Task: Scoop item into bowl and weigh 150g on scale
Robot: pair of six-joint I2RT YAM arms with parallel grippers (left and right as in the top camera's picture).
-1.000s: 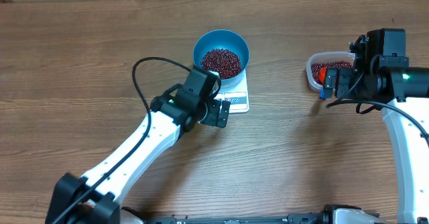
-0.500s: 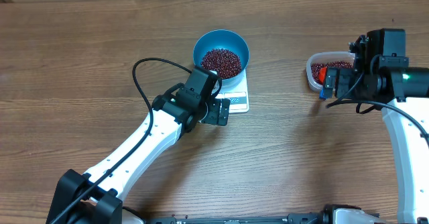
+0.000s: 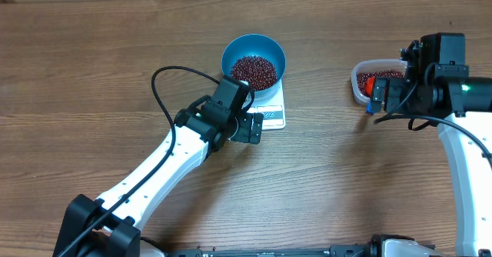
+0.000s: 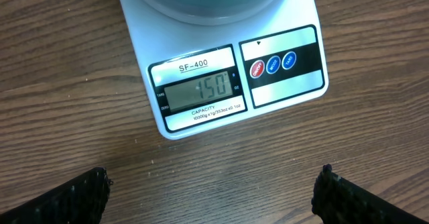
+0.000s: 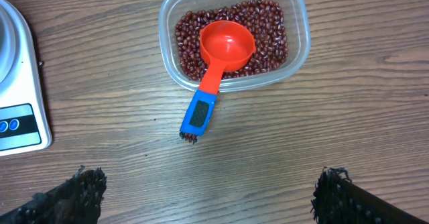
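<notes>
I see small dark red beans (image 3: 254, 71) in round blue bowl (image 3: 231, 53) on white digital scale (image 4: 221, 83) reading 150, left gripper (image 4: 211, 190) wide open, empty, beside it, right gripper (image 5: 208, 190) equally open, empty, near orange scoop (image 5: 224, 43) in clear tub (image 5: 298, 23)
</notes>
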